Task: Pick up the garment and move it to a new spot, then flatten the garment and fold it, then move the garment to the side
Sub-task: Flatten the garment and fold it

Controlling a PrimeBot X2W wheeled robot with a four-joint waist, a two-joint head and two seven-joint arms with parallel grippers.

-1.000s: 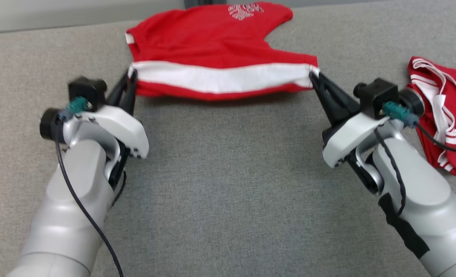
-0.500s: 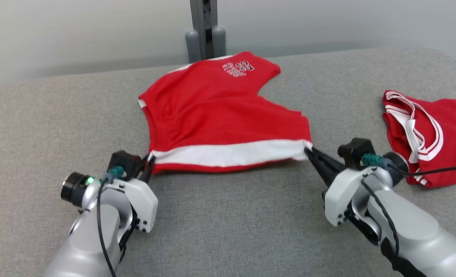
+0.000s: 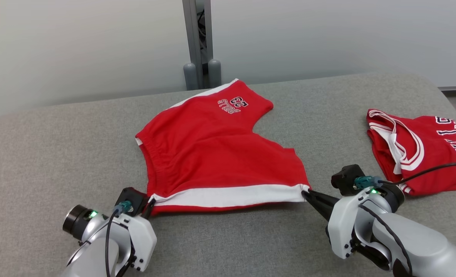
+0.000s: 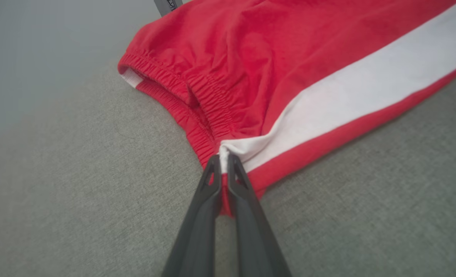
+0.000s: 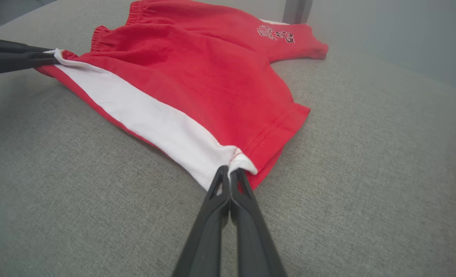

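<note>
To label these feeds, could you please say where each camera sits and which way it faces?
Head: on the head, facing forward and down at the red shorts; left gripper and right gripper show.
Left wrist: along its shut fingers, facing the waistband corner.
Right wrist: along its shut fingers, facing the hem corner.
Shared: white stripe.

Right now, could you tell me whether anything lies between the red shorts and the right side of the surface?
Yes: a red jersey lies on the grey surface right of the red shorts, apart from them.
</note>
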